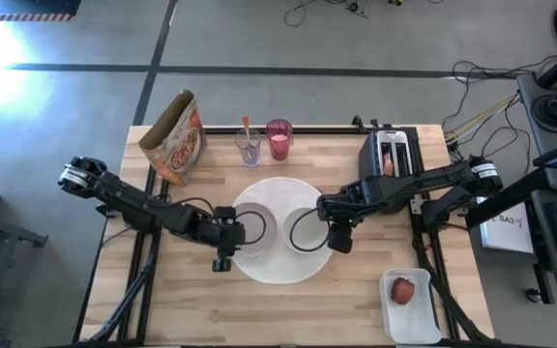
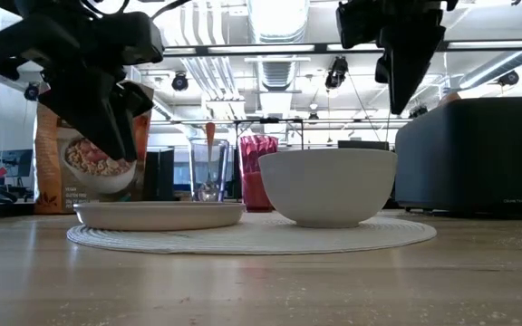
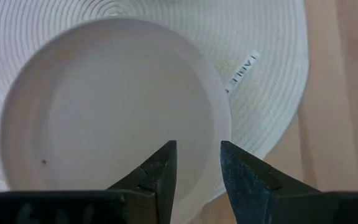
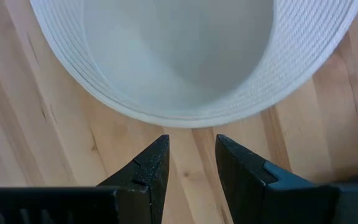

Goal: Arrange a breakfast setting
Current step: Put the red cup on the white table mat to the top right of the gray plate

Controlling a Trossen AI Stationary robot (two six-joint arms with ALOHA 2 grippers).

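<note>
At the middle of your wooden table (image 1: 191, 309) lies a round white woven placemat (image 1: 280, 193). On it, side by side, sit a shallow white dish (image 2: 159, 215) toward the left arm and a deeper white bowl (image 2: 327, 186) toward the right arm; both look empty.

Your left gripper (image 1: 222, 253) hangs over the near edge of the shallow dish, its fingers (image 3: 159, 177) slightly apart with nothing between them. Your right gripper (image 1: 340, 240) hovers at the right edge of the placemat, beside the deep bowl, fingers (image 4: 151, 171) likewise parted a little and holding nothing.

Along the far edge you have a pink tumbler (image 1: 278, 139), and beside it a clear glass (image 1: 249, 148) holding what seems to be the orange-handled spoon (image 1: 246, 126), though it is small in view. A cereal bag (image 1: 174, 138) stands farther toward the left arm's side. On the right arm's side, a black toaster (image 1: 392, 153) sits at the far edge. At the near corner on that side, a red apple (image 1: 403, 289) rests in a white tray (image 1: 424, 319).
</note>
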